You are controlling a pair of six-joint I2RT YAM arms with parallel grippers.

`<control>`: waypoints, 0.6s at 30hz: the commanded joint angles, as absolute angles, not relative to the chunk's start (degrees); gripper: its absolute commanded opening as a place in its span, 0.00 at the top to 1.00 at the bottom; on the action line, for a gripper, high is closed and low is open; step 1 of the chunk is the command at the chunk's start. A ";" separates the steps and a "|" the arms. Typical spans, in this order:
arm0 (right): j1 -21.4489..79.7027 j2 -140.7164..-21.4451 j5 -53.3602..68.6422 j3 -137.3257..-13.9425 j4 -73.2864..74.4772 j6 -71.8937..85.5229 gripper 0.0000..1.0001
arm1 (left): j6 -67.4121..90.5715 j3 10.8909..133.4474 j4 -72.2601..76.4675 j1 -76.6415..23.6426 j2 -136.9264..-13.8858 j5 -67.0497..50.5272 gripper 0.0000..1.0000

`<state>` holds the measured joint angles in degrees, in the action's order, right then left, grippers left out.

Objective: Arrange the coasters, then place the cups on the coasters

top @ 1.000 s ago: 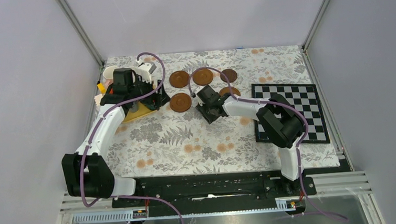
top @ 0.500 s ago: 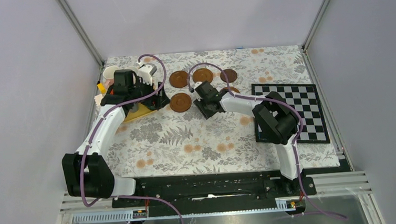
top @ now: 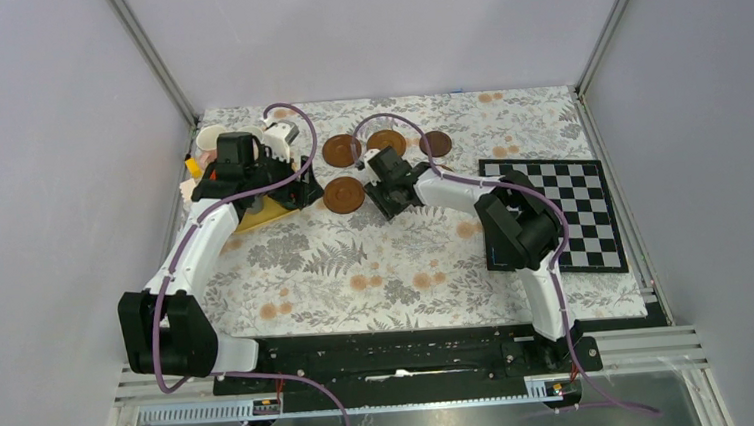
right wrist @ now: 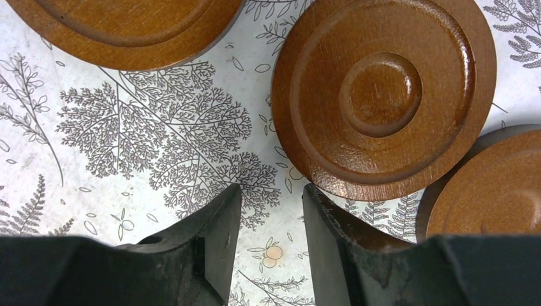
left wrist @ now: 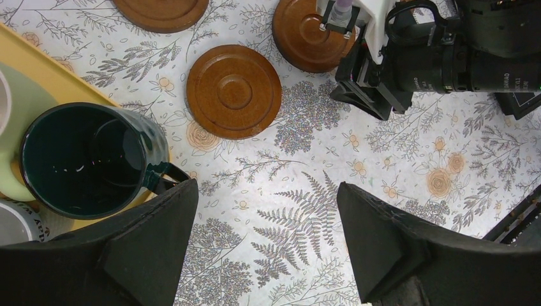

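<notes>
Several round brown coasters [top: 345,194] lie at the back middle of the flowered cloth. My right gripper [top: 386,177] is low among them. It is partly open, with a clear gap between the fingers [right wrist: 271,191] and nothing held; its right fingertip [right wrist: 325,210] is beside the rim of one coaster [right wrist: 383,89]. Two more coasters [right wrist: 127,25] [right wrist: 491,191] flank that one. My left gripper [left wrist: 266,191] hangs open over bare cloth by the yellow tray [left wrist: 57,83], empty. A dark green cup [left wrist: 83,159] stands on the tray against my left finger [left wrist: 159,242]. Pale green [left wrist: 19,108] and grey cups [left wrist: 16,223] show beside it.
A black-and-white checkerboard [top: 553,211] lies flat at the right, partly under the right arm. The tray [top: 258,216] with the cups sits at the back left near the enclosure wall. Grey walls close in the table on three sides.
The right gripper has moved a little left and farther back, in among the coasters. The left arm has stayed still.
</notes>
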<state>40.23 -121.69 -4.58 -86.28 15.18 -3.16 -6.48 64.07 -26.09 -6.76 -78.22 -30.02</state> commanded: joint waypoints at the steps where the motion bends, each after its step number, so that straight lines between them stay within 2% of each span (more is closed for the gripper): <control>1: 39.50 -119.94 -2.32 -89.25 16.85 -5.12 0.51 | -7.53 64.01 -24.70 -6.42 -77.86 -31.53 0.13; 8: 37.30 -113.09 3.73 -89.48 21.19 -9.52 0.42 | -7.70 64.30 -25.12 -6.42 -77.63 -32.27 0.13; 14: 29.20 -113.13 13.78 -94.59 31.84 -21.86 0.35 | -7.48 64.49 -25.14 -6.48 -77.79 -33.25 0.13; 18: 27.56 -113.84 12.86 -95.95 34.93 -32.22 0.32 | -7.14 64.55 -25.09 -6.50 -78.40 -34.02 0.13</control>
